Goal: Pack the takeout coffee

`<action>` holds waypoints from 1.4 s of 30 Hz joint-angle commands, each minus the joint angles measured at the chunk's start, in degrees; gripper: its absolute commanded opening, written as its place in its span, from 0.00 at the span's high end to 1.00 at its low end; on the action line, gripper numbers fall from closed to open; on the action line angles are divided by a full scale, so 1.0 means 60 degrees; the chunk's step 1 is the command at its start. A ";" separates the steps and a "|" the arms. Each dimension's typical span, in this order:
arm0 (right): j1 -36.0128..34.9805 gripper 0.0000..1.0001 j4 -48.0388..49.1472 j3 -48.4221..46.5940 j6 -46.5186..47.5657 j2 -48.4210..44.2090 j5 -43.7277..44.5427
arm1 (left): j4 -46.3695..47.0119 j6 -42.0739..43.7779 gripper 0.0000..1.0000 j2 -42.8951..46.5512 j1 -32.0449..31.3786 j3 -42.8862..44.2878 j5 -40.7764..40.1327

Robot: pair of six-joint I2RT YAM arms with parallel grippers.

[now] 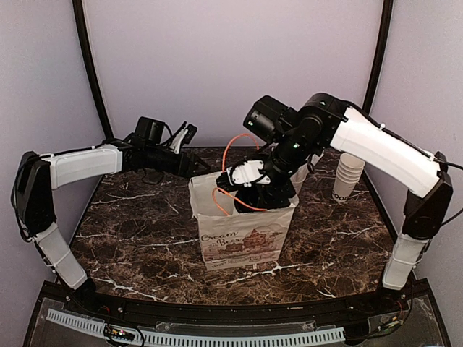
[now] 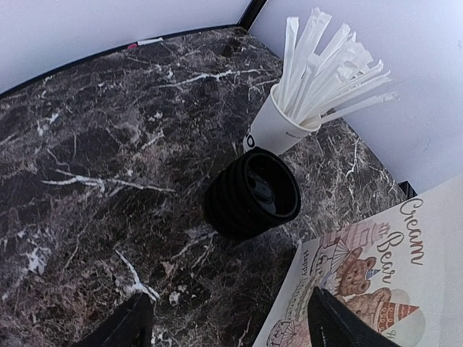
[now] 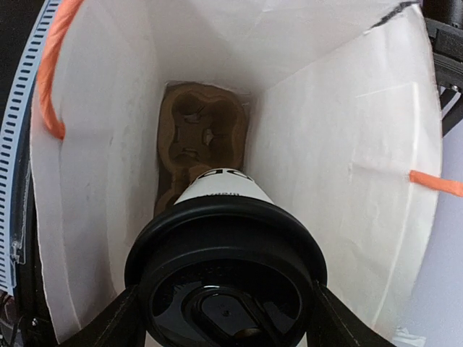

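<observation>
Mostly done: coffee (image 3: pixel 224 267) is gripped by right end effector (image 3: pixel 221 307) inside bag (image 3: pixel 340 144), over carrier (image 3: pixel 202 123); release is pending; left end effector (image 2: pixel 231 329) is spread, empty.

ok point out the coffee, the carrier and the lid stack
coffee (image 3: pixel 226 278): right wrist view, on its black lid
carrier (image 3: pixel 199 119): right wrist view, on its middle
lid stack (image 2: pixel 255 194): left wrist view, on the top lid

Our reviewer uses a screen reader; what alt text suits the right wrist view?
The right pincer grips the black-lidded takeout coffee inside a white paper bag, above a brown cup carrier at the bottom. Orange handles show at the rim.
</observation>
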State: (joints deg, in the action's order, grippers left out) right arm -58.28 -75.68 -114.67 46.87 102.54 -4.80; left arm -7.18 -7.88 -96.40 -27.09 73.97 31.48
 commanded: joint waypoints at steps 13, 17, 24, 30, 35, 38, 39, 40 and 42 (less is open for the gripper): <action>-0.2568 0.31 0.0920 0.4255 0.0037 -0.2080 0.2682 | 0.1603 -0.0712 0.25 0.0672 -0.0289 -0.1143 0.0609; -0.2683 0.31 0.1519 0.4533 0.0097 -0.2282 0.3105 | 0.2082 -0.1175 0.25 0.0460 -0.0315 -0.1538 0.1116; -0.3033 0.32 0.2198 0.5595 0.0461 -0.2916 0.3154 | 0.2362 -0.1182 0.25 -0.0043 -0.1318 -0.1845 0.1382; -0.3158 0.32 0.2277 0.6181 0.0813 -0.3727 0.3217 | 0.2483 -0.1210 0.25 -0.0259 -0.1643 -0.1962 0.1609; -0.3173 0.33 0.2906 0.7446 0.1638 -0.4785 0.3381 | 0.2525 -0.1194 0.25 -0.0395 -0.1648 -0.1929 0.1780; -0.3176 0.32 0.3883 0.8566 0.2588 -0.5770 0.3480 | 0.2544 -0.1205 0.25 -0.0453 -0.1650 -0.1955 0.1866; -0.3170 0.31 0.4277 0.8871 0.2876 -0.6062 0.3506 | 0.2551 -0.1210 0.25 -0.0455 -0.1651 -0.1971 0.1874; -0.3176 0.30 0.4582 0.9070 0.3131 -0.6300 0.3494 | 0.2575 -0.1208 0.25 -0.0467 -0.1651 -0.1991 0.1902; -0.3177 0.27 0.4967 0.9286 0.3413 -0.6411 0.3575 | 0.2559 -0.1196 0.25 -0.0515 -0.1648 -0.2001 0.1929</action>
State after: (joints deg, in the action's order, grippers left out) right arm -76.90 -55.11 -61.56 60.66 66.78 15.29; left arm 7.01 -15.46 -99.24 -37.08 62.94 41.36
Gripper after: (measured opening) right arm 0.715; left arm 0.754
